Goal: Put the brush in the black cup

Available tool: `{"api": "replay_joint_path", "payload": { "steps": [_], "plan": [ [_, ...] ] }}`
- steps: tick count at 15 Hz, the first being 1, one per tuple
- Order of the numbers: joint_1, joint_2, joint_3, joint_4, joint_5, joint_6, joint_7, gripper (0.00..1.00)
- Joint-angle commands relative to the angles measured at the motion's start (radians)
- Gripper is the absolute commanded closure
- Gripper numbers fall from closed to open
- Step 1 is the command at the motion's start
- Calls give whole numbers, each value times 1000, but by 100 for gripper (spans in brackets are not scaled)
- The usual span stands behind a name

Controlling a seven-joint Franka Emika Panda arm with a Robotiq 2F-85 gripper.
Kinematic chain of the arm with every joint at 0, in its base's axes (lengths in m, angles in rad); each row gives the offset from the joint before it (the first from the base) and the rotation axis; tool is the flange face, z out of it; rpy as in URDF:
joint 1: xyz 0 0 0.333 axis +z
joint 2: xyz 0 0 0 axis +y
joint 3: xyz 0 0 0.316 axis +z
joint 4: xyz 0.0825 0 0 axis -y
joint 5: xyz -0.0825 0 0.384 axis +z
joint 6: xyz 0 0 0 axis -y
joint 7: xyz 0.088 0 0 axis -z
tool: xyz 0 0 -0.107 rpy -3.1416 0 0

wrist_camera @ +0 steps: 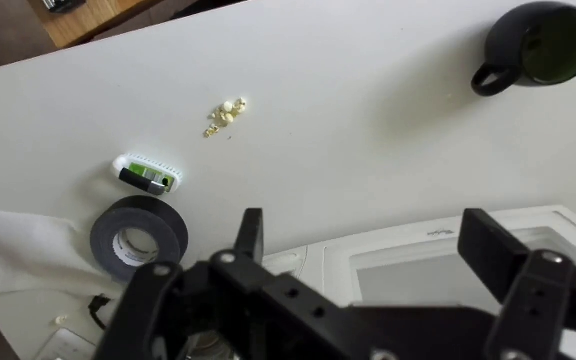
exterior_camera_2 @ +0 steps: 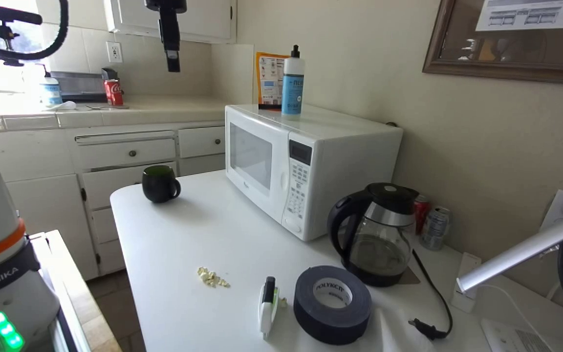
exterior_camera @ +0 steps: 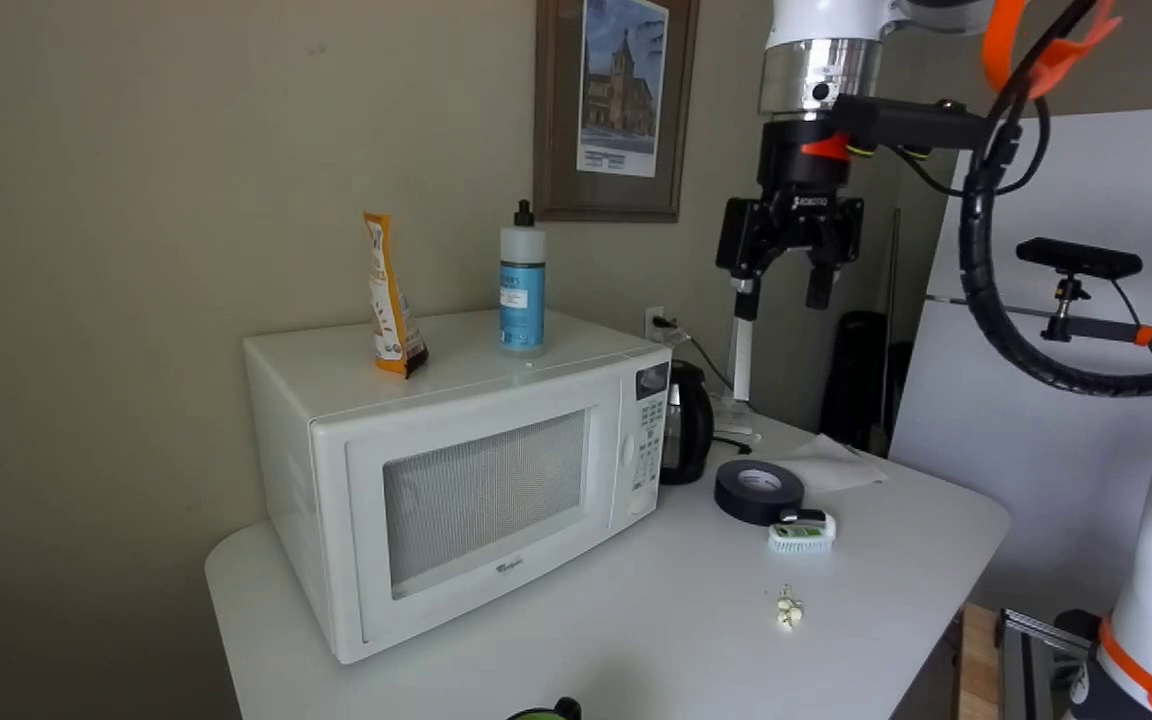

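The brush (exterior_camera: 802, 537) is a small white brush with a green label and a black handle. It lies on the white table beside the roll of dark tape, and also shows in an exterior view (exterior_camera_2: 267, 309) and the wrist view (wrist_camera: 140, 172). The black cup (exterior_camera_2: 157, 185) stands upright at the far table end, green inside, handle to the side. It is at the upper right in the wrist view (wrist_camera: 510, 42); only its rim and handle show in an exterior view (exterior_camera: 568, 709). My gripper (exterior_camera: 784, 298) is open and empty, high above the table; its fingers frame the wrist view (wrist_camera: 363, 215).
A white microwave (exterior_camera: 486, 500) stands on the table with a blue bottle (exterior_camera: 522, 300) and an orange bag (exterior_camera: 391, 300) on top. A glass kettle (exterior_camera_2: 384, 239), dark tape roll (exterior_camera_2: 330, 313), popcorn (exterior_camera_2: 212, 277) and a plug cable (exterior_camera_2: 430, 330) are also on the table.
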Motion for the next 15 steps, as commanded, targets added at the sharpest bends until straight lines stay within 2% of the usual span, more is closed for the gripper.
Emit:
{"api": "replay_joint_path", "payload": {
  "steps": [1, 6, 11, 15],
  "plan": [
    [-65, 37, -128, 24, 35, 18, -44, 0],
    [-154, 132, -280, 21, 100, 42, -64, 0],
    [-228, 263, -336, -17, 127, 80, -32, 0],
    [-266, 319, -343, -39, 152, 152, 51, 0]
  ]
}}
